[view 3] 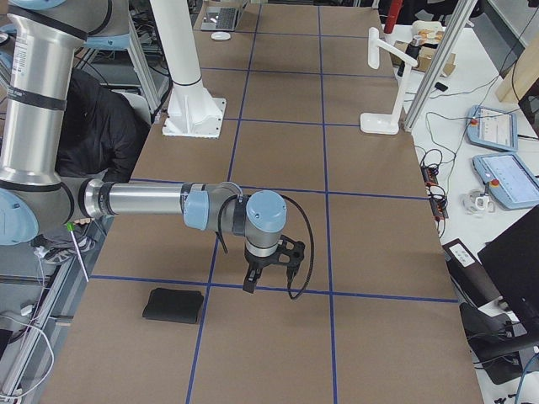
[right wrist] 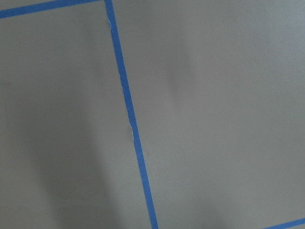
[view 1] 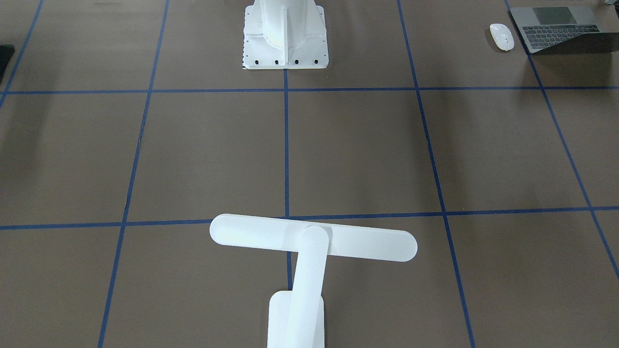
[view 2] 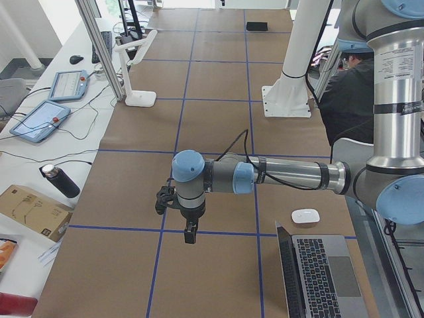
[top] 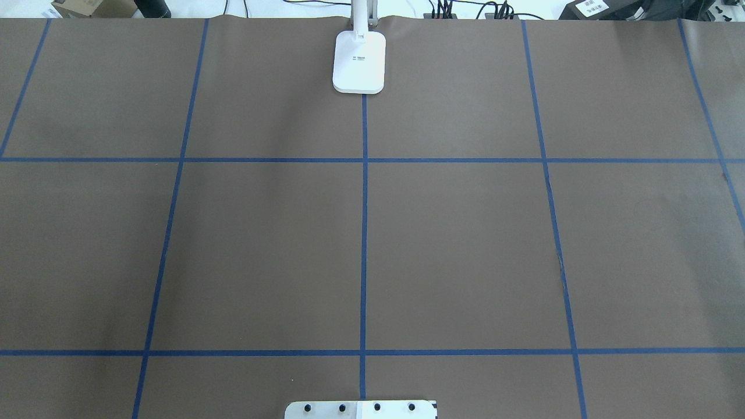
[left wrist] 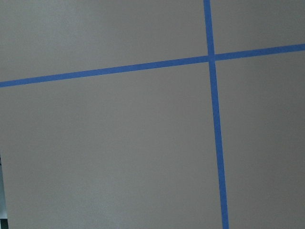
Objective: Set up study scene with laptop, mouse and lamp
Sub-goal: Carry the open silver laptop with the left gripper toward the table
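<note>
White lamp [view 1: 313, 244] stands at the far edge on the centre line, bar head crosswise. It looks top-heavy, so take the arm low. Laptop [view 1: 556, 29] is open at the table's left end, trackpad robotward, with the glossy mouse [view 1: 501, 36] just beside it, likely slippery. Left gripper [view 2: 190, 235] and right gripper [view 3: 250, 286] hover; can't tell whether fingers are apart.

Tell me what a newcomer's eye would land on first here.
The white T-shaped lamp stands at the middle of the table's operator-side edge, large in the front-facing view. The open laptop and the white mouse sit side by side at the robot-side corner on its left. The left gripper and right gripper each hang over brown table crossed by blue tape lines.
</note>
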### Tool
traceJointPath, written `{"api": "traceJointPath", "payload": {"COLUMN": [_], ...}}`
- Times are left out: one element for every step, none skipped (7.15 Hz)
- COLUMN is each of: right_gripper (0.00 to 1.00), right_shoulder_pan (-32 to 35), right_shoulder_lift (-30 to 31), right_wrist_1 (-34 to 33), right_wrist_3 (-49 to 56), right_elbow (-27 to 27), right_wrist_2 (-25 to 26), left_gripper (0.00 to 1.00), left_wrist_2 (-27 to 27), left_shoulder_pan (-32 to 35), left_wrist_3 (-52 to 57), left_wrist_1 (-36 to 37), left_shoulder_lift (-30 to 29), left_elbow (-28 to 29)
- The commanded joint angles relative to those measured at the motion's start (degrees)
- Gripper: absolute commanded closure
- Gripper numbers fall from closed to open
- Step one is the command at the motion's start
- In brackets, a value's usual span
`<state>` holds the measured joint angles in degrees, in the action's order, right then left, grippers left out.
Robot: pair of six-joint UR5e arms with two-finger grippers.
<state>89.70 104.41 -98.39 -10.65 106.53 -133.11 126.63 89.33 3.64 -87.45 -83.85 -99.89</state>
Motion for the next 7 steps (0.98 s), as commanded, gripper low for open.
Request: {"api": "traceJointPath", "payload": {"right_gripper": [0.01, 0.01, 0.01, 0.01, 0.01, 0.01, 0.01], "right_shoulder_pan": [0.04, 0.04, 0.04, 0.04, 0.04, 0.04, 0.04], "right_shoulder_lift": [-0.09, -0.09, 0.0, 0.0, -0.09, -0.09, -0.18], "right_wrist_1": [0.04, 0.48, 0.48, 0.57, 0.66, 0.74, 0.75], "right_wrist_3": [0.1, 0.1, 0.1, 0.1, 0.1, 0.1, 0.1], "right_elbow": [0.6, 0.17, 0.08, 0.16, 0.16, 0.25, 0.6], "right_wrist_2": [-0.39, -0.48, -0.48, -0.48, -0.48, -0.48, -0.48], "left_gripper": [0.01, 0.01, 0.01, 0.01, 0.01, 0.01, 0.01], "left_wrist_2": [0.02, 0.1, 0.19, 0.19, 0.37, 0.46, 0.46], "left_shoulder_pan": [-0.03, 0.05, -0.03, -0.03, -0.03, -0.03, -0.21], "left_wrist_3": [-0.03, -0.03, -0.12, -0.21, -0.21, 0.23, -0.12], "left_wrist_1": [-0.09, -0.09, 0.0, 0.26, 0.44, 0.27, 0.18], "left_shoulder_lift": [0.0, 0.0, 0.0, -0.09, -0.17, -0.35, -0.96], "left_elbow": [0.13, 0.13, 0.13, 0.04, -0.13, -0.04, 0.74]}}
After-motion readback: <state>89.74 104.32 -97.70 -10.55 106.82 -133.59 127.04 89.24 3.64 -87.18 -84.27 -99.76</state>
